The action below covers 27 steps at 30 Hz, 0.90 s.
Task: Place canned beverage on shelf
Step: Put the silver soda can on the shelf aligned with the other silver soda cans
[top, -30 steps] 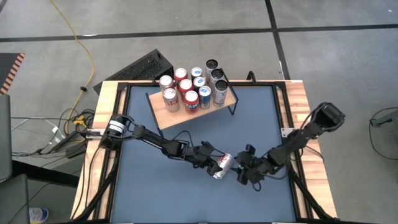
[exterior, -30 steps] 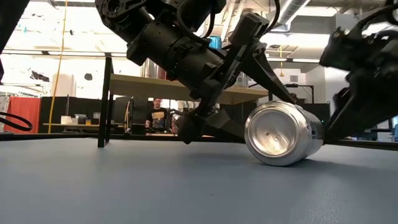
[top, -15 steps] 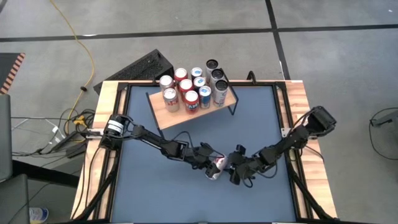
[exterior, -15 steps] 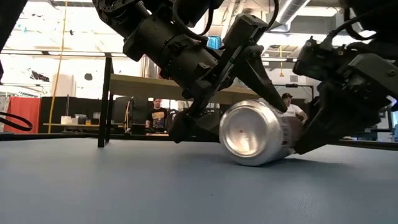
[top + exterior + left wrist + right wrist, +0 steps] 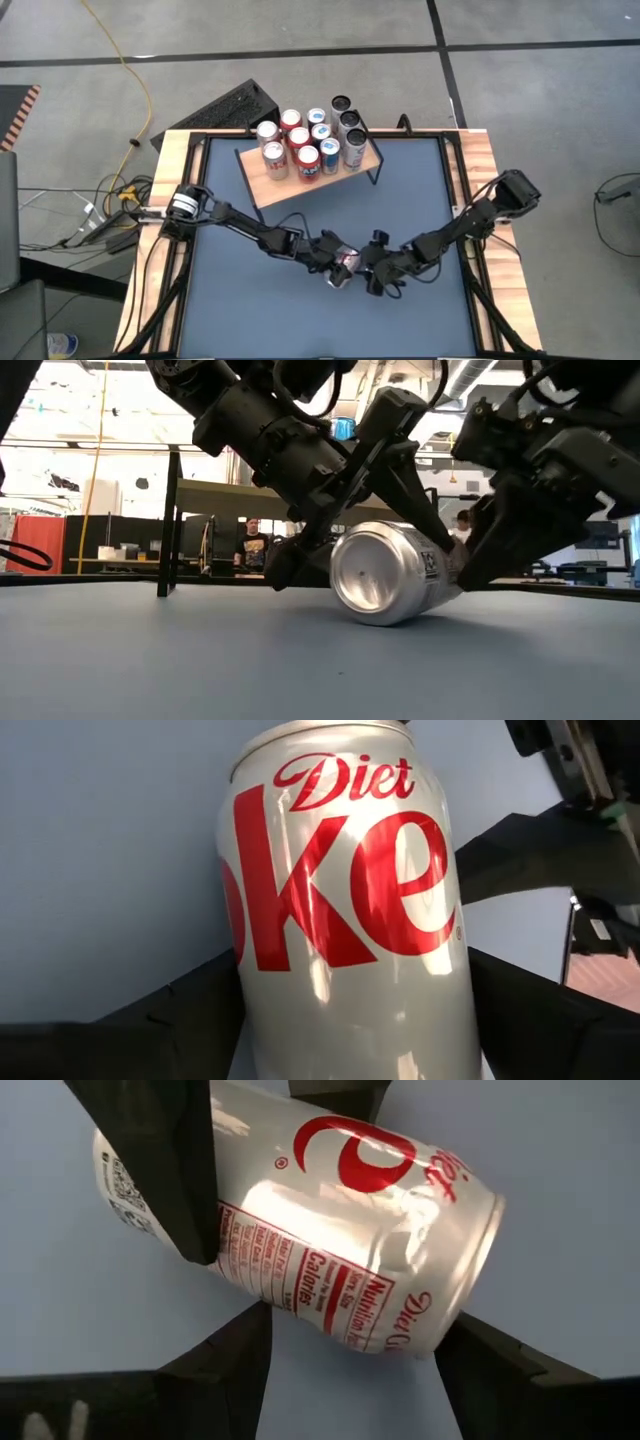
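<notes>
The dark blue surface (image 5: 300,310) carries everything here. At its far edge stands the low shelf with a light wooden board top on thin black legs (image 5: 270,185), and it is already loaded with a group of upright cans (image 5: 310,138) (about a dozen, red and silver).

Near the middle of the surface, toward the near side, the silver Diet Coke can (image 5: 385,575) lies on its side, well apart from the shelf. My left end effector (image 5: 338,262) has its two fingers spread, one on each side of the can body, but I cannot tell if they already press it. My right end effector (image 5: 372,270) comes from the other side, also with fingers apart around the can end, close or touching.

I judge the step in hand is the pick-up of the fallen can. The next move calls for one end effector to close firmly, the other to withdraw, then lifting, turning the can upright and carrying it to a free place on the board.
</notes>
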### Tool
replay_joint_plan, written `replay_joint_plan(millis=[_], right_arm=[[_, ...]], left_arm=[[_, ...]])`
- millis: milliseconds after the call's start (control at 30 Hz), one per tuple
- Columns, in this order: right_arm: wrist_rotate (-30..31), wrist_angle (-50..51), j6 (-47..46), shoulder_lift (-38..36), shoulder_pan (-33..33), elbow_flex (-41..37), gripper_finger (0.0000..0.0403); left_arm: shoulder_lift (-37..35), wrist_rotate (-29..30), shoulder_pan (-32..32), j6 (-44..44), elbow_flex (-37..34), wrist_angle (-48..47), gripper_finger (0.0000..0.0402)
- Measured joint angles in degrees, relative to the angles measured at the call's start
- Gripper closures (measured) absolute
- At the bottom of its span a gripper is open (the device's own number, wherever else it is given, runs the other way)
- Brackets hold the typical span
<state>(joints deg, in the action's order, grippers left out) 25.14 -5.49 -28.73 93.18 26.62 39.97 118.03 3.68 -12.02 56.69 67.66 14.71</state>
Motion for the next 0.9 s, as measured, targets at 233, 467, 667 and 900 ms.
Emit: replay_joint_plan(millis=[233,467,667,900], right_arm=[[8.5,8.0,-4.0,-5.2,4.9,0.5,0.0153],[26.2,13.6,-10.5,-11.0,15.4,0.8,0.0154],[30.7,13.0,-10.1,-11.3,20.0,0.8,0.0154],[30.7,8.7,-9.9,-11.3,18.4,0.8,0.0154]], left_arm=[[-0.1,10.8,-3.0,-8.3,-0.1,5.6,0.0100],[0.2,36.6,-8.8,-18.3,0.0,5.2,0.0100],[0.5,61.5,-13.1,-24.2,-0.3,5.6,0.0100],[1.1,75.4,-15.2,-18.8,-2.9,6.2,0.0101]])
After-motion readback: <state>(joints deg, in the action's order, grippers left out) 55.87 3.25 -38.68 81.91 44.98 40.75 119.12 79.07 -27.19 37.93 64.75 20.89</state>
